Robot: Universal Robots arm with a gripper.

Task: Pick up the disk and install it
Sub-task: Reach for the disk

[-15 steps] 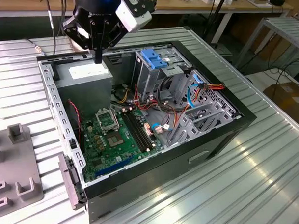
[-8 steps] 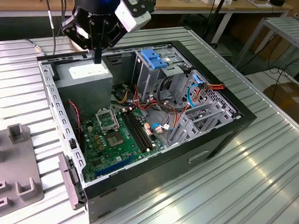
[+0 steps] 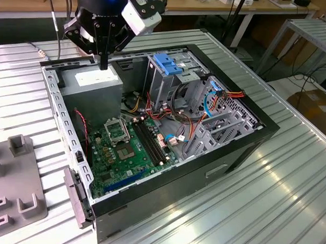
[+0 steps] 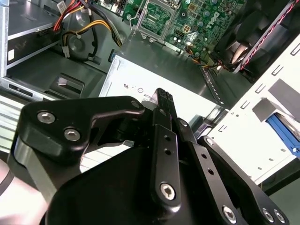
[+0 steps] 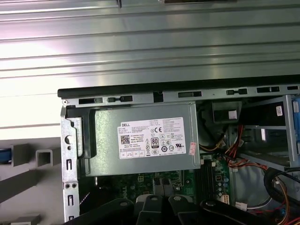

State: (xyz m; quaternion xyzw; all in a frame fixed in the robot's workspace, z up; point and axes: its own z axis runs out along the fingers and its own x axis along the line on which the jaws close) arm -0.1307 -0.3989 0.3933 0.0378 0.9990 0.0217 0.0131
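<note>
Your black two-fingered claw (image 3: 103, 65) is clenched on nothing, tips just above the grey metal power-supply box (image 3: 94, 83). A blue strip (image 4: 283, 133) lies beyond the pale case wall (image 4: 246, 110), well apart from the claw. Whether it is the disk, you cannot tell.

Workshop or laboratory. Indicators: an open computer case (image 3: 242, 149) on a ribbed metal table (image 3: 288, 206), wooden workbenches (image 3: 210, 8) far behind, and a cardboard box (image 3: 316, 108) at the exterior view's right.

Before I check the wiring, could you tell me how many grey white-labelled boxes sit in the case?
1: the power supply, in the corner of the case at the exterior view's left, just below the gripper. Others may be hidden.
</note>
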